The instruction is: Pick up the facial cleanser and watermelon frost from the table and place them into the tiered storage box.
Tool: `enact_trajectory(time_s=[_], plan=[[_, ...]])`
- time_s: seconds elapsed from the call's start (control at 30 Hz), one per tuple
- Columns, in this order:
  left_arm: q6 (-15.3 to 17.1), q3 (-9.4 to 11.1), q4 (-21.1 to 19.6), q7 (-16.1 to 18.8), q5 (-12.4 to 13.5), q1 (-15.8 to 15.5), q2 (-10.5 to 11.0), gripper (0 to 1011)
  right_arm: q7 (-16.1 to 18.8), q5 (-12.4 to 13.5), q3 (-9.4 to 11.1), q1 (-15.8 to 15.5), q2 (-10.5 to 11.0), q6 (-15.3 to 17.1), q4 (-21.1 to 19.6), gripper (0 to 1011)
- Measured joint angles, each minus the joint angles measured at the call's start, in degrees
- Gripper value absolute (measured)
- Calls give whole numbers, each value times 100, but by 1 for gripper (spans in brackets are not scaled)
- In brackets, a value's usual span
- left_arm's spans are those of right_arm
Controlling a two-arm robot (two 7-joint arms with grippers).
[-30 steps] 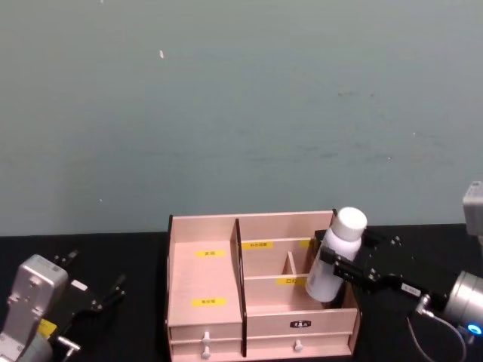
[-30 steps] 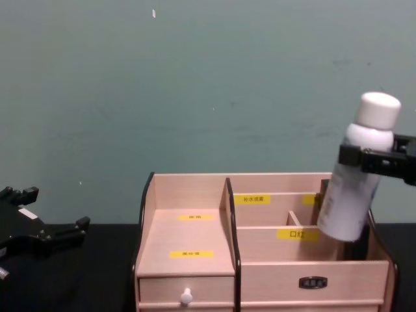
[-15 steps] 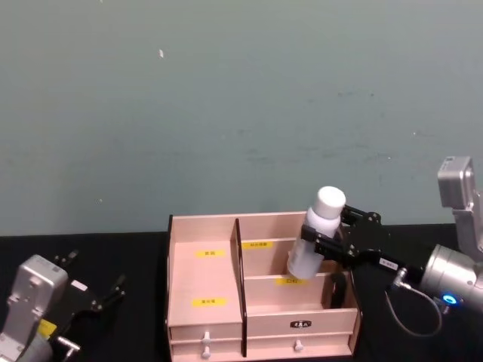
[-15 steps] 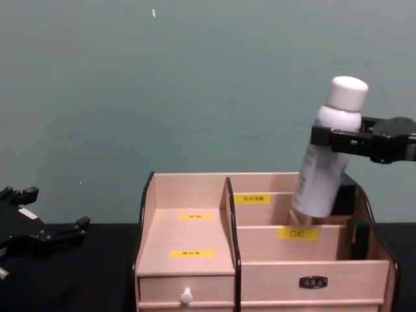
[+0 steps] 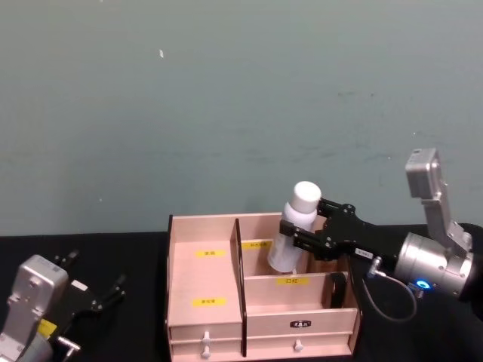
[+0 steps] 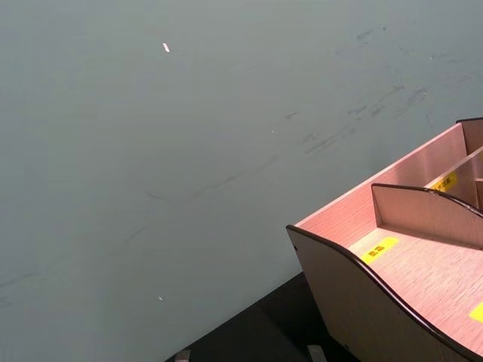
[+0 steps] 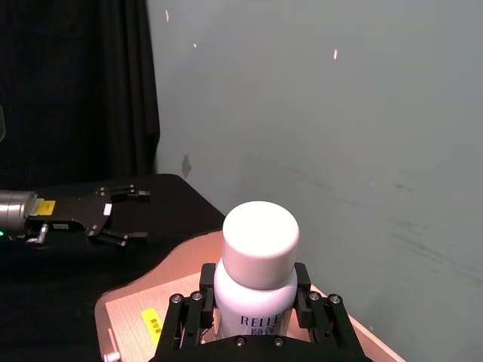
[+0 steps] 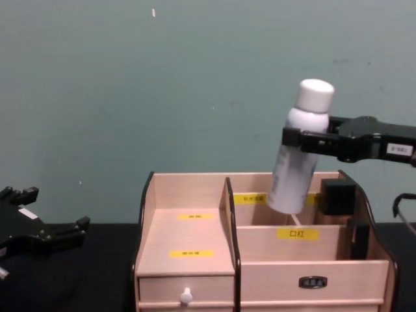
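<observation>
Head view: the box sits at lower centre on the black table, before a grey-green wall. Its black divider stands just left of the bottle, which leans over the rear compartment, cap to the upper right and base to the lower left. The right gripper reaches in from the right, fingers clamped on the bottle's middle. The left gripper lies at lower left, well apart, fingers spread. Left wrist view: the box fills the lower right corner against the wall. Right wrist view: the bottle rises at lower centre, cap uppermost, between the pressing fingers of the right gripper; the left gripper lies splayed at mid left. Chest view: the bottle slants right of centre, held by the right gripper, base at the box's rear rim, right of the divider. Whether it touches the box cannot be told. The left gripper stays open at lower left.
</observation>
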Motion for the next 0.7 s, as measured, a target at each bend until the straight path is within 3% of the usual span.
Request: enact_trajectory(time_s=[0.33,0.7], plan=[[0,0,0,0,0,0,0,1001,190,-225,-226,447,-366,-233,800,593],[0,0,0,0,0,0,0,1001,189,-362,-258,688,-634,-303,1338,594]])
